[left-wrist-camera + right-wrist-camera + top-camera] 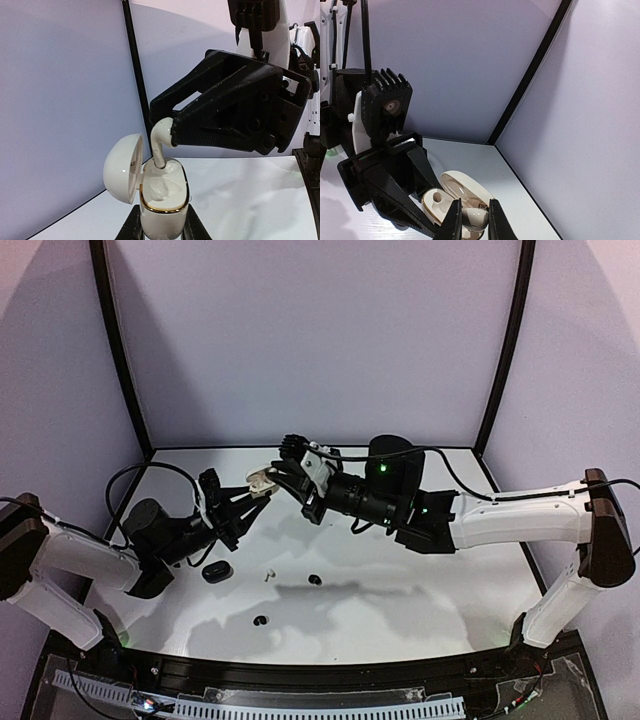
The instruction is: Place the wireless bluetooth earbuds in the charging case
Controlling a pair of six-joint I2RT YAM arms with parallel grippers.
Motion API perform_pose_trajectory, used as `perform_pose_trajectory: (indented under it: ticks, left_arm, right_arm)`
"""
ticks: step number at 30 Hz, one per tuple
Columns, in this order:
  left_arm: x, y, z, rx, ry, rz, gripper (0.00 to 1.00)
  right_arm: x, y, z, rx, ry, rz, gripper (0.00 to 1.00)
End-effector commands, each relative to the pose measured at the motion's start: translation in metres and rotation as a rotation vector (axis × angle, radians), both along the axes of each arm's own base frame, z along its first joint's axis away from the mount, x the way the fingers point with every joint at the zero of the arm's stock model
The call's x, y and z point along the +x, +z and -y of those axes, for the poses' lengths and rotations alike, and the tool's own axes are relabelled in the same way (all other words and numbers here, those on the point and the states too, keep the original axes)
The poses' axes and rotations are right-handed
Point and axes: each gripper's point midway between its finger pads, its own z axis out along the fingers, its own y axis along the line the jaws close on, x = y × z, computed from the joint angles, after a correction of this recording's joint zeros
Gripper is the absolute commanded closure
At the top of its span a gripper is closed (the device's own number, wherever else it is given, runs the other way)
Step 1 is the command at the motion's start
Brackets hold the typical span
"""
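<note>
White short-stemmed plastic earbud [161,135] was found pinched by its bulb between the narrowly set fingers of the right gripper [169,131]. Its stem pointed down into a socket of the white, glossy egg-shaped charging case with a gold rim [162,202]. How deep the stem sat could not be determined. The case stood upright, its domed lid [122,167] swung open toward 9 o'clock in the left wrist view. The second socket, at 6 o'clock of the stem, showed bare white lining.

The left gripper [248,500] clamped the case's lower body from both sides and held it off the white table [420,590], at roughly 11 o'clock of the table's middle in the top view.

On the table lay a second white stemmed earbud [268,576]. One black roundish earbud [315,580] lay near it at 3 o'clock, and another black roundish earbud [261,620] at 6 o'clock. A larger black oval object [217,571] lay at 9 o'clock of the second white stemmed earbud, apart from it; its nature could not be confirmed.
</note>
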Motion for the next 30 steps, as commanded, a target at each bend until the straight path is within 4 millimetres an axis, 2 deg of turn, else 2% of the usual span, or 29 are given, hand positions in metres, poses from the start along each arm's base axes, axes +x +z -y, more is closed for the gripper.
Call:
perform_pose_trajectory:
  ticks: [1,9,20,30]
  left_arm:
    - [-0.010,0.030,-0.004,-0.082,-0.016,0.090,0.99]
    - [-0.010,0.032,-0.005,-0.085,-0.007,0.101,0.99]
    - [-0.010,0.035,-0.008,-0.095,0.009,0.124,0.99]
    - [-0.011,0.034,-0.010,-0.099,0.011,0.122,0.99]
  right_arm:
    - [0.003,-0.006,-0.005,-0.031,-0.019,0.020,1.00]
    - [0.005,-0.018,-0.010,-0.090,-0.019,0.016,1.00]
    - [0.007,-0.020,-0.014,-0.103,-0.016,0.010,1.00]
    - [0.008,-0.016,-0.014,-0.097,-0.023,0.008,0.94]
